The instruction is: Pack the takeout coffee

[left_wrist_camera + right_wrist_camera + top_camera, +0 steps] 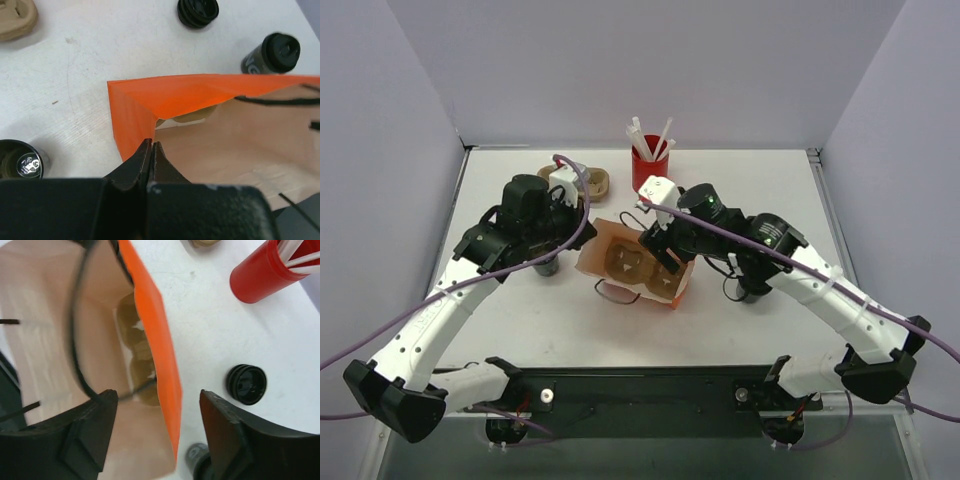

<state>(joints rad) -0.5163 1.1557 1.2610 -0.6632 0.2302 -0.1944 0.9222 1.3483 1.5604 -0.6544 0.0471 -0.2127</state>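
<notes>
The red cup of white straws stands at the back of the table, with a spare tan cup carrier to its left. A black ribbed disc lies on the table just right of the orange paper bag.

The bag sits open mid-table between the 2 arms, and a second tan 2-hole carrier rests inside it.

The left hand is pressed together, pinching the bag's rim at a corner fold. The right hand is spread and straddles the bag's back wall, 1 finger inside and 1 outside, gripping nothing. The bag's black cord handle loops past the inner finger.

Both coffees stand on the table outside the bag. The first coffee cup is half hidden under the left arm, just left of the bag. The second coffee cup is under the right forearm, near the disc.
</notes>
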